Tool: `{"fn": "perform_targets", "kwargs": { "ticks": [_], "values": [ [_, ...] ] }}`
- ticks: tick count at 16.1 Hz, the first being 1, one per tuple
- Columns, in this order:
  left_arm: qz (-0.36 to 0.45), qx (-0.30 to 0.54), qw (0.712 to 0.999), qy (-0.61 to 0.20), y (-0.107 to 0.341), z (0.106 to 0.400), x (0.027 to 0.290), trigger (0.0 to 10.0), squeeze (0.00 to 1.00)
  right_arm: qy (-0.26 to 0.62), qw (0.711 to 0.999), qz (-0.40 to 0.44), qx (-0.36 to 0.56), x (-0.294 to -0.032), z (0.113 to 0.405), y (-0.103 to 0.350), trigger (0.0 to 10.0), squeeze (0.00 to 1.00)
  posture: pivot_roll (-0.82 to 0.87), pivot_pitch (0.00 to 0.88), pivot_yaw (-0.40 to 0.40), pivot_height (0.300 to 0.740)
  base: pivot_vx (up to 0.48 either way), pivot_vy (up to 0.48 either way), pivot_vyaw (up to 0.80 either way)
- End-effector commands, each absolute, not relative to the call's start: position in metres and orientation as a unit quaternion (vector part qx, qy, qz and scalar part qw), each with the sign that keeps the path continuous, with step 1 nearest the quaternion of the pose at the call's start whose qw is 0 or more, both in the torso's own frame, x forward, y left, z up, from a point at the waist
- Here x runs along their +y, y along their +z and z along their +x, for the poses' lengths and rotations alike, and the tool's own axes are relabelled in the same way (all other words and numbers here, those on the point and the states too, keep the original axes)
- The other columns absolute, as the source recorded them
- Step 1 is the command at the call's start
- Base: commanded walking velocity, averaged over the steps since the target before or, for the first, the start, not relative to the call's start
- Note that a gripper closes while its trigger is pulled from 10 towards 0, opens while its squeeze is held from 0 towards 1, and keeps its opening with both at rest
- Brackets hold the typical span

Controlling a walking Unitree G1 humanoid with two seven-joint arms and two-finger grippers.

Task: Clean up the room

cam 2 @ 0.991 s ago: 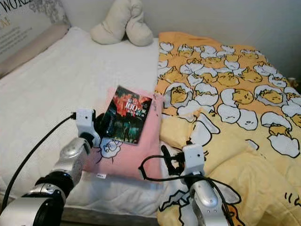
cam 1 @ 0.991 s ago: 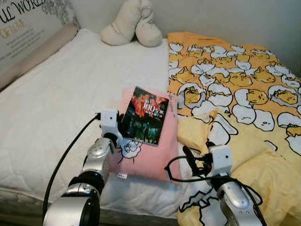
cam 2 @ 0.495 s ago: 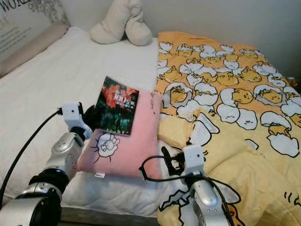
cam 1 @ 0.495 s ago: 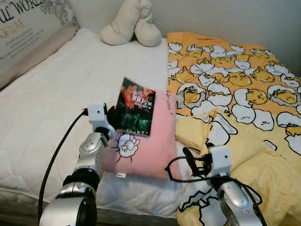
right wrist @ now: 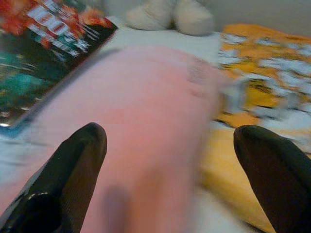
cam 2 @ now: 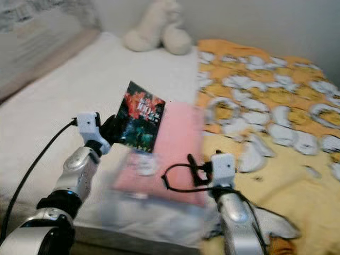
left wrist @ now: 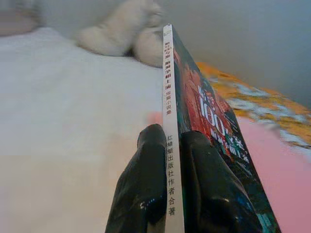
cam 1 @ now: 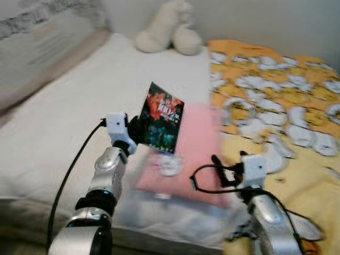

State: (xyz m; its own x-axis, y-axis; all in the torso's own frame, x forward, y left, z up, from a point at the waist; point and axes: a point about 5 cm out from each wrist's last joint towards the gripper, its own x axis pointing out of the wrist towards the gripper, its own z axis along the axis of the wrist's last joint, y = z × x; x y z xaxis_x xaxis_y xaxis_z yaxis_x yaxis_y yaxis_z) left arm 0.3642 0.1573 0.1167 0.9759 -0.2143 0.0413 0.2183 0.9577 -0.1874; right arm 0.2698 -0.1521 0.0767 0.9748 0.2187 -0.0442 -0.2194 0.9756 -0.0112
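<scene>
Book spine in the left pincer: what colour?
White with black characters on the book spine, clearest in the left wrist view.

A home bedroom: wide bed (cam 1: 64,122) with white quilted mattress cover, yellow cartoon-print duvet (cam 1: 287,101), pink pillow (cam 1: 194,154), cream plush toy (cam 1: 170,29) against the plain wall, padded headboard (cam 1: 48,48) along 1 side.

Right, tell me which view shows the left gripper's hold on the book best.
The left wrist view: both black fingers clamp the book at its white spine. The eye views are blurred and show the left gripper at the book's edge, cover facing out. The right wrist view shows the cover's corner.
</scene>
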Motion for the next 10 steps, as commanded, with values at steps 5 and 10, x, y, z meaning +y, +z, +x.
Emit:
{"fn": "perform_targets", "kwargs": {
  "ticks": [5,10],
  "values": [
    [-0.094,-0.017,0.989,-0.109,0.1250,0.3687,0.1534,0.0,0.00,0.102,0.995,-0.010,0.019,-0.1581,0.2704,0.0768,10.0,0.00,0.10,0.000,-0.023,0.740,0.000,0.480,0.00],
    [-0.062,-0.001,0.987,-0.147,0.1256,0.3717,0.1477,0.0,0.00,0.101,0.995,-0.011,0.018,-0.1582,0.2715,0.0767,10.0,0.00,0.10,0.000,-0.019,0.740,0.000,0.480,0.00]
  ]
}}
